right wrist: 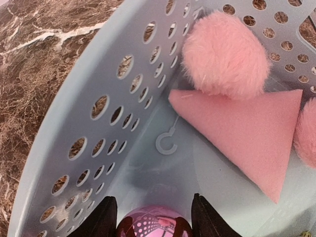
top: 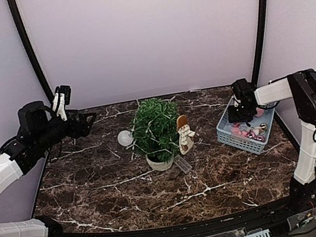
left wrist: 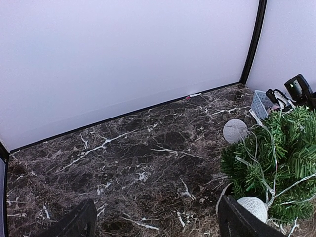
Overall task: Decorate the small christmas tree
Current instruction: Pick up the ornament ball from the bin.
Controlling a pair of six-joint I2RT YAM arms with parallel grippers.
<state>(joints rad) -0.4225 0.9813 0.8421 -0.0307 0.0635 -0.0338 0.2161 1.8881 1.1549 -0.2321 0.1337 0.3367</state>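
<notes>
The small christmas tree (top: 156, 128) stands mid-table in a pale pot, with a white light string draped over it; in the left wrist view the tree (left wrist: 276, 153) fills the right edge. My right gripper (top: 243, 116) reaches down into the blue basket (top: 233, 138). In the right wrist view its fingers (right wrist: 104, 217) press both sides of a shiny pink bauble (right wrist: 154, 226) on the basket floor (right wrist: 98, 138). My left gripper (top: 89, 118) hovers open at the back left, above bare marble (left wrist: 158, 222), holding nothing.
A white ball (top: 125, 137) lies left of the tree, and a second white ball (left wrist: 254, 206) sits by the tree. A small figurine (top: 184, 133) leans at the tree's right. A pink pom-pom (right wrist: 224, 54) and a pink felt triangle (right wrist: 247, 133) lie in the basket.
</notes>
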